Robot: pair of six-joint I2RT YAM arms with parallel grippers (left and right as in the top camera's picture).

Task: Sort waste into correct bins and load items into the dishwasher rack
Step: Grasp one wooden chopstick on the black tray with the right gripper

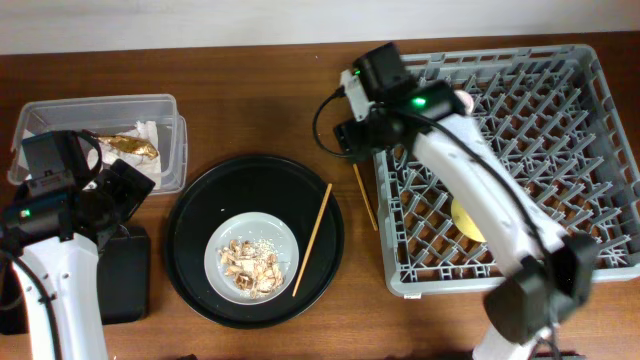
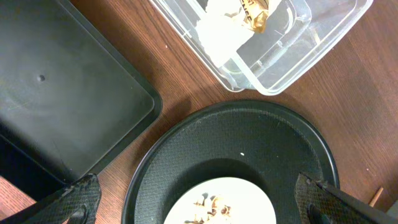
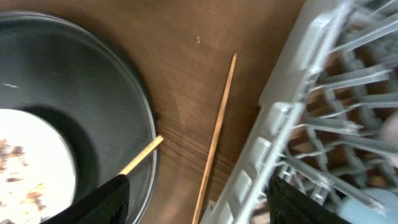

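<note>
Your right gripper [image 3: 199, 202] hangs parted, empty, over the thin wooden chopstick [image 3: 216, 137] lying just left of the grey pegged plastic rack [image 3: 283, 115], presumably to collect it. Left gripper [image 2: 199, 200]: wide, empty.

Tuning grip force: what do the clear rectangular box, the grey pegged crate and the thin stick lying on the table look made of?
Clear rectangular box: likely thin plastic, glossy; its contents show through the walls.
Grey pegged crate: moulded plastic, matte, uniform grey lattice.
Thin stick: probably wood or bamboo, pale tan, dull surface.
</note>
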